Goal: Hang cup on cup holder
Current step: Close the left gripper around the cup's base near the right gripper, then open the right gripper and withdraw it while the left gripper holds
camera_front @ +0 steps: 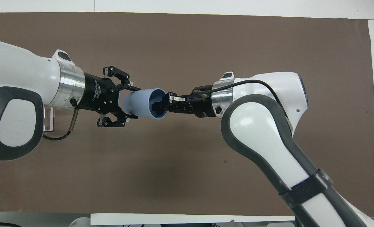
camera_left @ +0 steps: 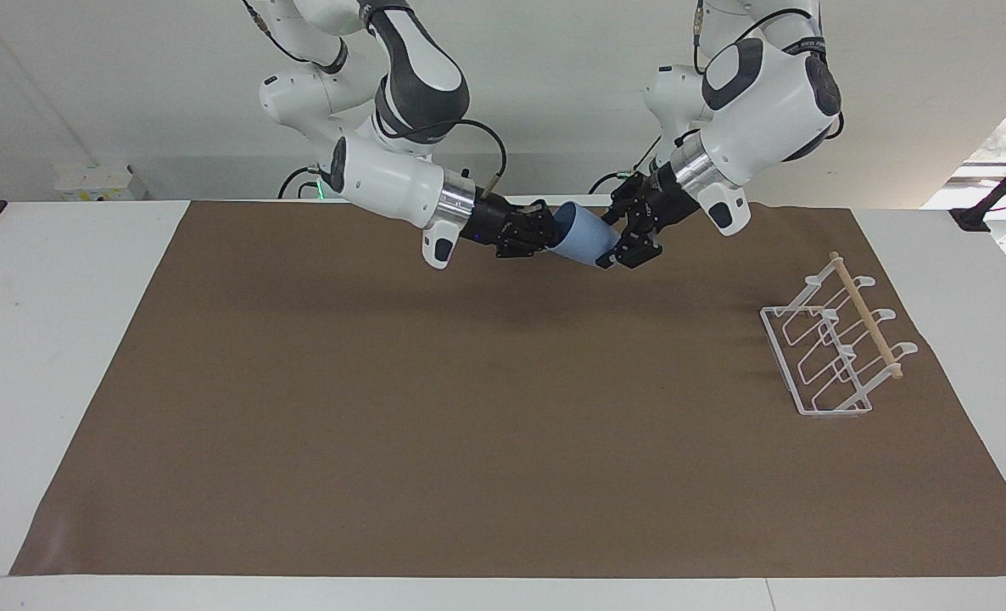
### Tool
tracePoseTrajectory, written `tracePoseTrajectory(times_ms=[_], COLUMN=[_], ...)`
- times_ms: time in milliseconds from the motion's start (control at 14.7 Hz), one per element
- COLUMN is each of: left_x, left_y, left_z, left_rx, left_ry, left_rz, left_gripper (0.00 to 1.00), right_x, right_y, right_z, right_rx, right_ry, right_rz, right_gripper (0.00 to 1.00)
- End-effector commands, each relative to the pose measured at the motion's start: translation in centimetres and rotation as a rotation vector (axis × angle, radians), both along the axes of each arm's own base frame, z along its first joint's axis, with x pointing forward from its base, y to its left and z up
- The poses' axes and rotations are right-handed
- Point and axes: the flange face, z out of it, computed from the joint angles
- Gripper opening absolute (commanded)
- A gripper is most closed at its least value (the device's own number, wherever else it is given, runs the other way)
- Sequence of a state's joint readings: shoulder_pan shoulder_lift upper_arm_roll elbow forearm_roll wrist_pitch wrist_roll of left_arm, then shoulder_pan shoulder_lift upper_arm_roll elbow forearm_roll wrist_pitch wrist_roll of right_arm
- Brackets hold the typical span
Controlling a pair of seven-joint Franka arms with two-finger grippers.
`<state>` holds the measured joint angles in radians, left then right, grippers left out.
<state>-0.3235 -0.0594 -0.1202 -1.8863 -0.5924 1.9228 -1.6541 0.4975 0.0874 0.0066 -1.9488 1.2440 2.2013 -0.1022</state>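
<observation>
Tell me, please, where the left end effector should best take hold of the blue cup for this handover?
Probably the tapered closed base of the cup, approached end-on from the cup holder's side: the right end effector pinches the rim, leaving the base free for the left end effector.

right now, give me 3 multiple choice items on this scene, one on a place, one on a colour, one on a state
1. Where is the rack?
A. toward the left arm's end of the table
B. toward the right arm's end
C. in a gripper

2. What colour is the cup?
A. red
B. light blue
C. green

3. How is the cup held?
A. it lies on the mat
B. it hangs on the rack
C. in the air, the right gripper pinching its rim

Key:
1 A, it stands on the mat under the left arm's side.
2 B, plainly light blue.
3 C, one finger sits inside the mouth, while the left gripper has closed on its base.
</observation>
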Motion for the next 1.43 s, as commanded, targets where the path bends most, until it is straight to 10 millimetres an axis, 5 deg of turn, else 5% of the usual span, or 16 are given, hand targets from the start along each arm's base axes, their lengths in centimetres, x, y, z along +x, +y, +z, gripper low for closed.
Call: tracePoseTrajectory(times_ms=[0,136,205,273,409,545,955,1159,1364], left_x=[-1.1,-1.1,-0.9,-0.9,-0.4,0.2,0.0,1.9,4.5], left_y=[0.0,0.6,1.1,1.1,1.8,3.3,7.6,8.6,6.9], left_z=[0.2,0.1,0.0,0.0,0.2,-0.2,-1.5,-1.6,-5.2], left_rx=[0.019,0.030,0.032,0.040,0.089,0.159,0.619,0.893,1.294], left_ry=[-0.025,-0.004,0.008,0.015,0.003,-0.011,-0.022,-0.077,-0.168], left_rz=[-0.063,-0.065,-0.058,-0.051,-0.035,-0.034,-0.156,-0.149,-0.230], left_gripper=[0.00,0.00,0.00,0.00,0.00,0.00,0.00,0.00,0.00], right_x=[0.4,0.5,0.6,0.7,1.5,3.4,6.4,7.1,5.9], right_y=[-0.7,-0.9,-1.1,-1.2,-2.1,-6.4,-24.2,-29.9,-33.5], right_z=[0.9,0.9,0.9,1.0,1.5,1.9,3.6,7.5,10.5], right_rx=[0.021,0.023,0.024,0.023,0.023,-0.006,-0.344,-0.653,-0.940], right_ry=[0.003,0.014,0.020,0.016,0.003,-0.023,-0.089,-0.168,-0.119], right_rz=[-0.038,-0.046,-0.049,-0.056,-0.063,-0.104,-0.094,-0.002,0.115], right_gripper=[0.03,0.24,0.45,0.99,0.99,0.99,0.99,0.99,0.99])
